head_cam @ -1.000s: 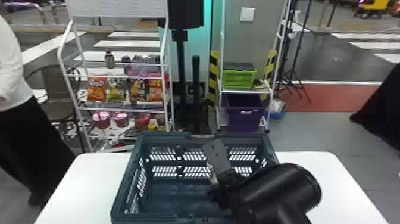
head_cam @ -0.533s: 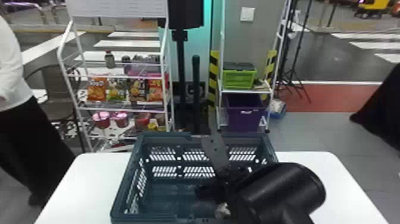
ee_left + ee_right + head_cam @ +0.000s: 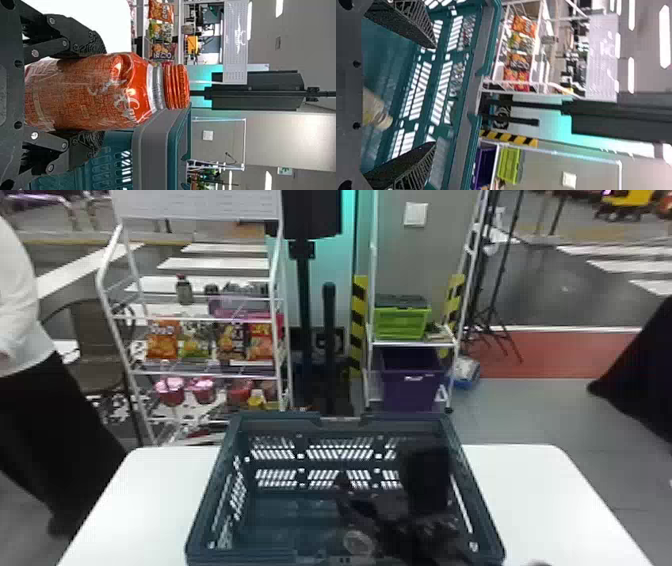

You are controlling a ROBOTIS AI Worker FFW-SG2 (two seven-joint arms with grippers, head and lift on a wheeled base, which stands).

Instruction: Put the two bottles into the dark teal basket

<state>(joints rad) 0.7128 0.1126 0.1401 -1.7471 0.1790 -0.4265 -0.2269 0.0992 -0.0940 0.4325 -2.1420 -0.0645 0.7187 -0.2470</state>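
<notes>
Orange bottle [image 3: 79,93] risks a knock on the way into the dark teal basket [image 3: 215,490]

The orange bottle is clasped upright around its body by the left tool [image 3: 95,94], beside the basket and, it is judged, outside it. If too little lift is given, the rim [image 3: 154,158] may be struck by its base, and it could be twisted in the grasp. Whether the rim is touched cannot be told.

Inside the basket, the pale bottle [image 3: 373,109] is seen tilted between the parted fingers of the right tool [image 3: 434,95]; it seems not to be gripped. Because it is blurred, support from below cannot be confirmed, so a drop or roll is possible. When the right tool is drawn out, a slatted wall might be hooked and the basket dragged across the desk [image 3: 540,490]. If the right arm [image 3: 425,490] is left inside, the orange bottle's path could be blocked.
</notes>
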